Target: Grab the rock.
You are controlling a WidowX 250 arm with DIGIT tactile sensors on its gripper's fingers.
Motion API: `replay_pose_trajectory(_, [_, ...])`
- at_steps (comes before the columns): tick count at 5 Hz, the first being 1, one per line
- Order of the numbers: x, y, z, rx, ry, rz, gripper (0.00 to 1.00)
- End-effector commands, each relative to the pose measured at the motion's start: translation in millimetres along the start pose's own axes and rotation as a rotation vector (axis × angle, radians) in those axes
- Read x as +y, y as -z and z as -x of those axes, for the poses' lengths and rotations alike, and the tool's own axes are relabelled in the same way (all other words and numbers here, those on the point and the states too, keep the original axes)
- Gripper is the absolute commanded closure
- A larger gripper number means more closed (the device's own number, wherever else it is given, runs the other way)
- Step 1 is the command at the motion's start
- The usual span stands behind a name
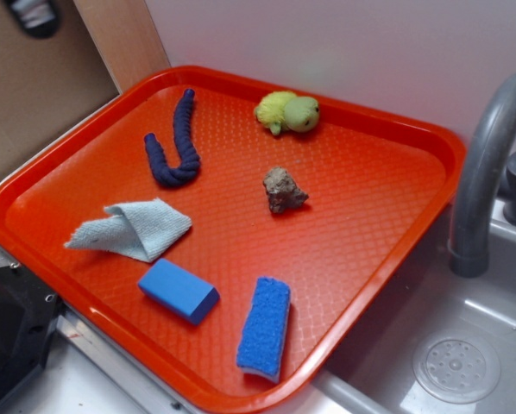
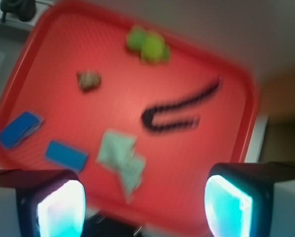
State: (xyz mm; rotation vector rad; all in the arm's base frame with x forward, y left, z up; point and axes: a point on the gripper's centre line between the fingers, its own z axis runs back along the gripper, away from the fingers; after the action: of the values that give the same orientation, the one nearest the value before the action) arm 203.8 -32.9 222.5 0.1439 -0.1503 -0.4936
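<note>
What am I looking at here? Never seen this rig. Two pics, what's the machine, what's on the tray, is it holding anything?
It is a small robot arm meant to grab the rock. The exterior picture is from a fixed camera looking down at a red tray beside a sink; the arm barely shows there. The wrist picture, blurred, is from a camera on the arm: the two glowing blocks at the bottom are the fingers of its gripper, set wide apart with nothing between them.

On the tray: the rock near the middle, a yellow-green plush toy behind it, a dark blue rope, a pale folded cloth, a blue block and a blue sponge. Nothing is held.
</note>
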Motion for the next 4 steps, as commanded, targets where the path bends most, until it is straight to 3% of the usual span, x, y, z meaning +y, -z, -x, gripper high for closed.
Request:
replay_pose_trajectory(1, [-44.8, 42.9, -67.8, -0.018, 0.530, -0.083, 0.00])
replay_pose_trajectory(2, [-72.5, 86.0, -74.6, -0.013, 0.788, -0.048, 0.00])
replay_pose_trajectory(3, [-90.3, 122.9, -65.1, 0.000, 1.021, 0.001, 0.00])
replay_pose_trajectory(4, [-96.6, 147.7, -57.7, 0.087, 1.052, 0.013, 0.00])
